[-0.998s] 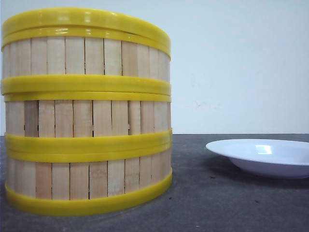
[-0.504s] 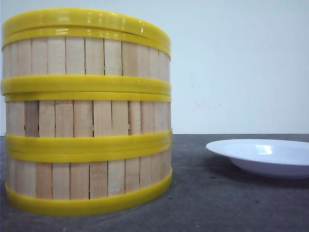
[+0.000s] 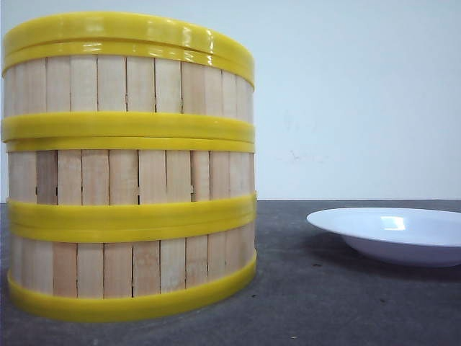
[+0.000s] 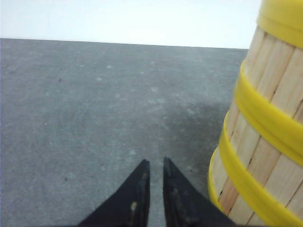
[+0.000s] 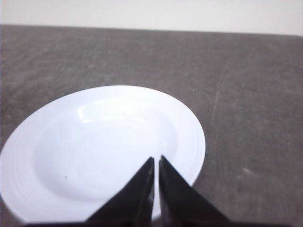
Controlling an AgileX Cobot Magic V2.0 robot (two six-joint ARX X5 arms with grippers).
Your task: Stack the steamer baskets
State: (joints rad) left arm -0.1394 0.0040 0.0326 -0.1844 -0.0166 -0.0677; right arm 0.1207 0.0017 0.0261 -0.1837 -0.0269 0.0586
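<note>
No writing or label can be made out on anything in view. Nearest the front camera, the three steamer baskets (image 3: 130, 166) are seen stacked in one column on the dark table (image 3: 324, 303), at its left side. The left gripper (image 4: 153, 166) is held low over bare table just beside the stack's base, fingers pressed nearly together, nothing between them. Farther right, a white plate (image 3: 392, 234) is set apart from the stack; the right gripper (image 5: 156, 161) is poised above it, fingers likewise closed and empty.
</note>
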